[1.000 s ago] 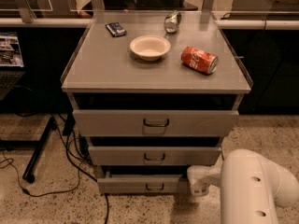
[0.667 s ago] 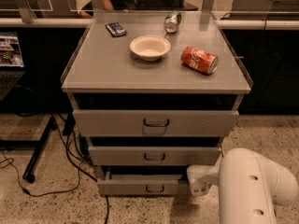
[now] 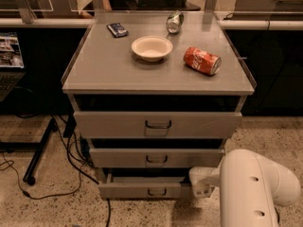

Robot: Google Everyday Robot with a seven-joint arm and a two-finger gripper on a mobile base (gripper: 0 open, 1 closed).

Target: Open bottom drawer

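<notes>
Arm moved slightly left | bottom drawer [image 3: 137,190] long axis sideways | end effector [image 3: 200,183] at its right end, handle [image 3: 156,191] leftward | grip: cannot tell

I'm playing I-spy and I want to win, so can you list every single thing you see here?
round shallow bowl: one, white, middle of the cabinet top
soda can: one, red, lying on its side right of the bowl
second can: one, silver-green, lying at the back edge
small flat packet: one, dark blue, back left
metal cabinet: one, grey, on the speckled floor
upper drawers: two, grey, under the top
bottom drawer: one, grey, lowest, dark loop handle
cables: several, black, floor at left
robot arm: one, white, lower right
gripper: one, white, at the bottom drawer's right end
</notes>
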